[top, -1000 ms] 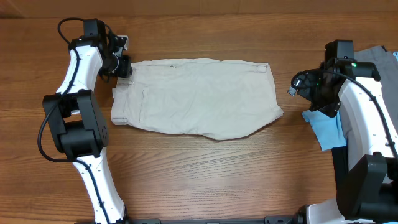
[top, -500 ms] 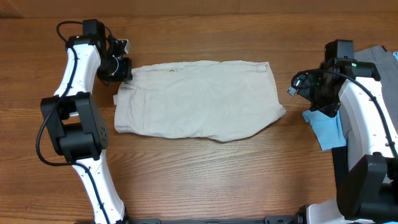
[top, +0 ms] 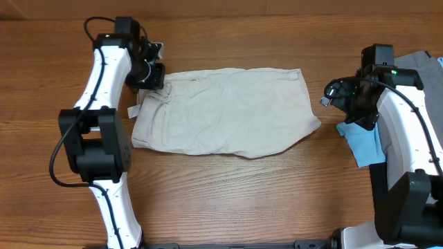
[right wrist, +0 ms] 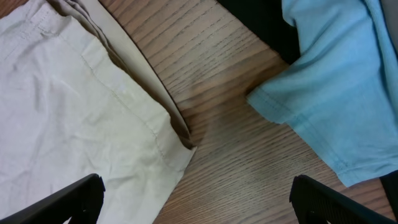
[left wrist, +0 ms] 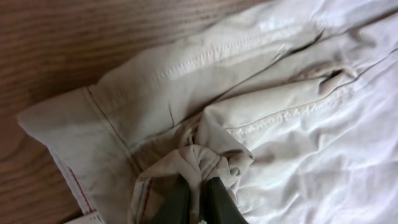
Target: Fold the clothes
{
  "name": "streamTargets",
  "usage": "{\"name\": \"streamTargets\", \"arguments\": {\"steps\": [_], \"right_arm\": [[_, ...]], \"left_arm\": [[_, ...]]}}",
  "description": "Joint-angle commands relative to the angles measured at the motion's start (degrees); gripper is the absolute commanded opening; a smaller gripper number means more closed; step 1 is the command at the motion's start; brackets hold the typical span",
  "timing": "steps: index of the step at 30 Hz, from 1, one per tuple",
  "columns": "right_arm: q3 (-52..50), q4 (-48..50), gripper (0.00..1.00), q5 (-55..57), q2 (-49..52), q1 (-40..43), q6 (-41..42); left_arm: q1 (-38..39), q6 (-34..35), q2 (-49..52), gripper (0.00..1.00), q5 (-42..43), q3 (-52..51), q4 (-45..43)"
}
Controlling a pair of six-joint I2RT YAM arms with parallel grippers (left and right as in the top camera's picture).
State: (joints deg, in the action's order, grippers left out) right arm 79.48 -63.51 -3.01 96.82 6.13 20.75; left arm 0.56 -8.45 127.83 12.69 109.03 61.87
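**Overhead.**
- Beige shorts [top: 228, 111]: lie flat and wrinkled across the middle of the table [top: 228, 200], with the waistband end to the left and the leg hem to the right.
- Left gripper [top: 154, 77]: sits at the far-left waistband corner of the shorts, in contact with the cloth.
- Right gripper [top: 331, 93]: just off the right hem, clear of the fabric.
- Light-blue garment [top: 360, 142] and grey garment [top: 419, 61]: at the right edge, beside the right arm.

**Left wrist.**
- Beige shorts [left wrist: 280, 124] fill most of the frame, with bare wood at upper left.
- Left gripper [left wrist: 198, 202]: jaws pressed together, pinching a bunched fold of waistband cloth at the bottom edge (a red-stitched seam runs just left of the pinch).

**Right wrist.**
- Right gripper [right wrist: 199, 205]: jaws spread wide at the two lower corners, holding nothing.
- Beige shorts [right wrist: 68, 124]: occupy the left half, with the hem corner ending on wood.
- Light-blue garment [right wrist: 336, 87]: to the right, apart from the shorts.
- Black garment [right wrist: 261, 18]: at the top, partly under the blue one.
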Motion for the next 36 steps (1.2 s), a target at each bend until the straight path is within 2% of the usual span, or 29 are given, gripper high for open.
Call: {"name": "streamTargets", "arguments": {"steps": [1,8,15,18,21,22,23,25,26,27,30,31,33,36], "right_arm": [[0.28,0.28,1.00,-0.26,-0.33,0.04,-0.20],[0.28,0.26,1.00,-0.26,-0.33,0.04,-0.17],[0.28,0.61,1.00,-0.26,-0.33,0.04,-0.20],[0.28,7.13,1.00,-0.13,-0.33,0.04,-0.17],[0.28,6.32,1.00,-1.27,-0.33,0.04,-0.22],[0.28,5.62,1.00,-2.32,-0.33,0.04,-1.38],[0.28,4.39,1.00,-4.81,-0.33,0.04,-6.56],[0.28,2.58,0.89,-7.65,-0.33,0.04,-10.12],[0.28,2.27,0.80,-9.25,-0.31,0.04,-10.38],[0.28,2.10,0.63,-12.17,-0.26,-0.02,-10.60],[0.28,1.51,0.21,-17.11,0.48,-0.76,-12.24],[0.15,1.03,0.13,-17.29,1.05,-1.25,-12.24],[-1.05,1.01,0.06,-17.31,1.97,-2.91,-12.24],[-3.56,2.93,0.04,-17.22,3.04,-5.86,-12.28]], "left_arm": [[1.73,2.99,-1.95,0.04,-4.17,1.01,0.87],[1.75,7.87,-1.95,0.04,-4.31,1.01,2.38],[1.77,7.78,-1.95,0.04,-4.33,1.01,2.27],[1.73,7.48,-1.95,0.04,-4.39,1.01,2.08],[1.73,7.17,-1.95,0.04,-7.72,1.01,2.21],[1.73,7.19,-1.95,0.04,-8.81,1.01,3.04],[1.73,7.32,-1.95,0.04,-9.40,1.01,4.79],[1.73,9.20,-1.95,0.04,-11.08,1.01,6.86],[1.70,10.03,-1.95,0.04,-11.72,0.98,7.15],[1.66,10.25,-1.95,0.04,-11.76,0.92,7.10],[1.66,12.41,-1.95,0.05,-11.65,0.92,6.45],[1.68,12.63,-1.90,0.05,-11.65,0.92,6.27],[1.68,13.09,-1.84,0.05,-11.63,0.83,6.01],[1.73,14.14,-1.79,0.05,-11.61,-0.04,5.44]]}}
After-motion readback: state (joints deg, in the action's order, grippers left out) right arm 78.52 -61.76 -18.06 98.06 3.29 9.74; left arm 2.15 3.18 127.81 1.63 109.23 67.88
